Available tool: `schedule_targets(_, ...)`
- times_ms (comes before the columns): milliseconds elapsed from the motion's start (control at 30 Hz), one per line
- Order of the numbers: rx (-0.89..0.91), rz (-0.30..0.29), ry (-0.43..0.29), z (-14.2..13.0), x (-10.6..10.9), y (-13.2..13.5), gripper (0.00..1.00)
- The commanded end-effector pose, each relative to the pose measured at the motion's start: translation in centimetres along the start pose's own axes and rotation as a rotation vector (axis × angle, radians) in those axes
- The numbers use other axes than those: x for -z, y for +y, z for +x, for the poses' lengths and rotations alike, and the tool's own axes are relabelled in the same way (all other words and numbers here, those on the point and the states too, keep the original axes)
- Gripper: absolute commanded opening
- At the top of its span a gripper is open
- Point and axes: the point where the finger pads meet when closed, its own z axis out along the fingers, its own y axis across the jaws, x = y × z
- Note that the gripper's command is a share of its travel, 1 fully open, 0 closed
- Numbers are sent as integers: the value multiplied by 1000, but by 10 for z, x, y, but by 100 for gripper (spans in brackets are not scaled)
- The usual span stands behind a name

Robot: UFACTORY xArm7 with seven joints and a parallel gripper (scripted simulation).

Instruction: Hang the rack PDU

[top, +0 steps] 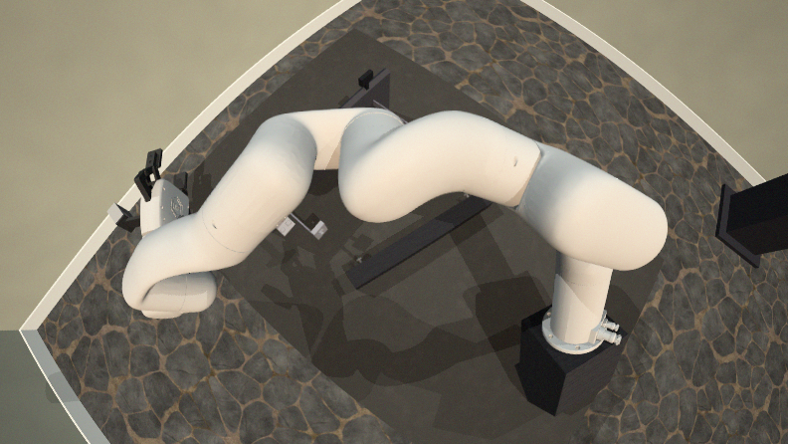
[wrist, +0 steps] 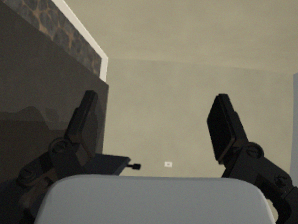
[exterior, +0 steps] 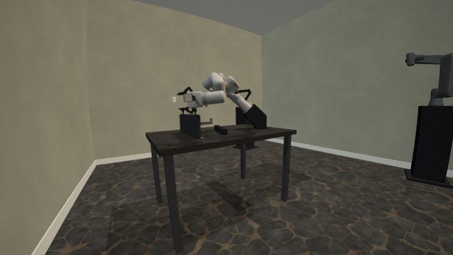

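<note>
— Any print or label I can read from here?

— None. I see a faint embossed emblem on the side of the gripper (top: 147, 175) housing in the top view, too blurred for me to read.

— And the wall?

— I see a small pale wall plate (exterior: 174, 99) in the exterior view, with no legible marking on it.

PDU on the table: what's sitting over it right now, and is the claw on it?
The white arm arches over the PDU, covering its far end from above. The PDU lies flat on the table. The claw is open, holding nothing, out past the table's edge.
</note>
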Motion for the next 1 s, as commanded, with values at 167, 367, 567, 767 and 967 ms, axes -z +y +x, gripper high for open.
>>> schedule_targets(167, 49, 213, -57, -49, -32, 31, 100)
schedule_targets(367, 72, 329, -84, -81, -39, 44, 100)
schedule_targets(567, 95, 455, -100, -117, -40, 56, 100)
schedule_targets(767, 117, 585, -102, -156, -35, 65, 100)
schedule_targets(967, 138, 715, -91, -198, -24, 72, 100)
